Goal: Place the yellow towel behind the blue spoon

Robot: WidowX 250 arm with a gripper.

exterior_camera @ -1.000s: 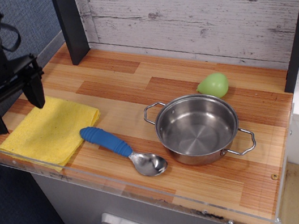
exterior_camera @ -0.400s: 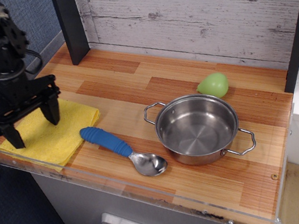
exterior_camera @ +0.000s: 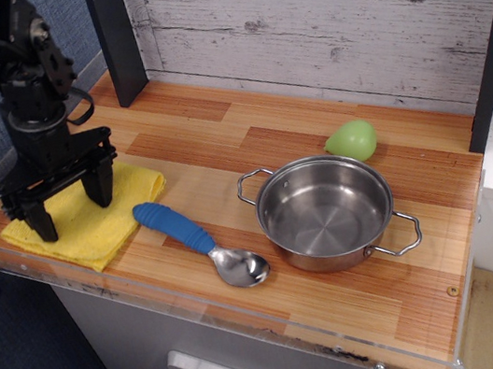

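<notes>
The yellow towel [exterior_camera: 93, 231] lies flat at the front left corner of the wooden counter. My black gripper [exterior_camera: 76, 211] stands right over it, open, with one fingertip [exterior_camera: 47, 229] on the towel's left part and the other [exterior_camera: 107, 194] near its right part. The fingers look down on or just above the cloth. The blue spoon [exterior_camera: 202, 244] lies just right of the towel, blue handle pointing back-left, metal bowl toward the front edge. The arm hides the towel's back part.
A steel pot [exterior_camera: 327, 211] with two handles stands in the middle right. A green pear-like object [exterior_camera: 351, 140] lies behind it. A dark post [exterior_camera: 116, 40] stands at the back left. The counter's front edge has a clear lip.
My gripper moved right and down over the towel. The towel's right edge and the spoon have shifted slightly.
</notes>
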